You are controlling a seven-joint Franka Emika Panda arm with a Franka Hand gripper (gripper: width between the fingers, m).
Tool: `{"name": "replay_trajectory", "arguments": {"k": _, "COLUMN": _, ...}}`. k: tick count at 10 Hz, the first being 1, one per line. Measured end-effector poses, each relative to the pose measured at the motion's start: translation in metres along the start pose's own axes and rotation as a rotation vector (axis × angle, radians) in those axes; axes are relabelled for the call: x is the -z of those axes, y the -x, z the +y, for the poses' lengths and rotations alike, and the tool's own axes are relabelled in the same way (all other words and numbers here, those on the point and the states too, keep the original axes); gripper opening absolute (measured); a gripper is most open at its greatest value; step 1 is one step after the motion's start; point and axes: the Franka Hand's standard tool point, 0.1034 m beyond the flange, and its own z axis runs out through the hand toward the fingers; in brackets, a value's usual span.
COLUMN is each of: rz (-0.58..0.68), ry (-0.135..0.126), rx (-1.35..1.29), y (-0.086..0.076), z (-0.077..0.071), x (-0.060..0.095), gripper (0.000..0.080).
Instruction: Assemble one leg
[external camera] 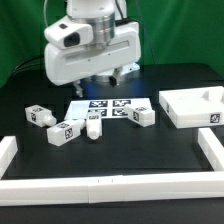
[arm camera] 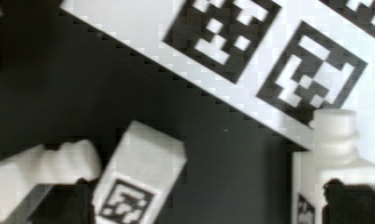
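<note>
Jaws, seen apart and empty, are poised above the marker board (external camera: pixel 108 106). The leg (external camera: pixel 92 125) is laid just beside it, near the middle of the bench (external camera: pixel 150 150). Judged light, rigid and smooth-faced, it is best clamped across opposite flat sides. Similar posts are scattered nearby.

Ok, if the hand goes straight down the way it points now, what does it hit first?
Most likely the marker board, near its front edge in the exterior view, below the hand, or the black table beside it; depth is unclear.
</note>
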Motion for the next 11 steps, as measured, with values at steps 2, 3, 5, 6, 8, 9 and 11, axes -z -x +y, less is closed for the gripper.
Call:
{"name": "replay_trajectory", "arguments": {"k": 2, "rz": 0.0, "ry": 0.0, "rx": -0.001, "y": 0.0, "z": 0.001, "x": 0.0, "gripper": 0.0648}}
{"name": "replay_trajectory", "arguments": {"k": 3, "rz": 0.0, "ry": 0.0, "rx": -0.002, "y": 0.0, "z": 0.001, "x": 0.0, "gripper": 0.0648}}
{"name": "replay_trajectory", "arguments": {"k": 5, "rz": -0.007, "ry": 0.002, "rx": -0.167, "y": -0.002, "z": -0.03, "x": 0.0, "gripper": 0.0648}}
{"name": "replay_trajectory", "arguments": {"k": 6, "rz": -0.006, "ry": 0.008, "rx": -0.239, "y": -0.015, "z": -0.056, "x": 0.001, "gripper": 0.0648}}
{"name": "replay_trajectory", "arguments": {"k": 8, "rz": -0.007, "ry": 0.028, "rx": -0.347, "y": -0.04, "z": -0.086, "x": -0.003, "gripper": 0.0648}}
{"name": "replay_trajectory", "arguments": {"k": 9, "rz": -0.009, "ry": 0.024, "rx": -0.327, "y": -0.042, "z": -0.089, "x": -0.004, "gripper": 0.0648}}
{"name": "replay_trajectory", "arguments": {"k": 11, "rz": -0.009, "ry": 0.024, "rx": -0.328, "y": -0.041, "z": -0.088, "x": -0.005, "gripper": 0.0648}}
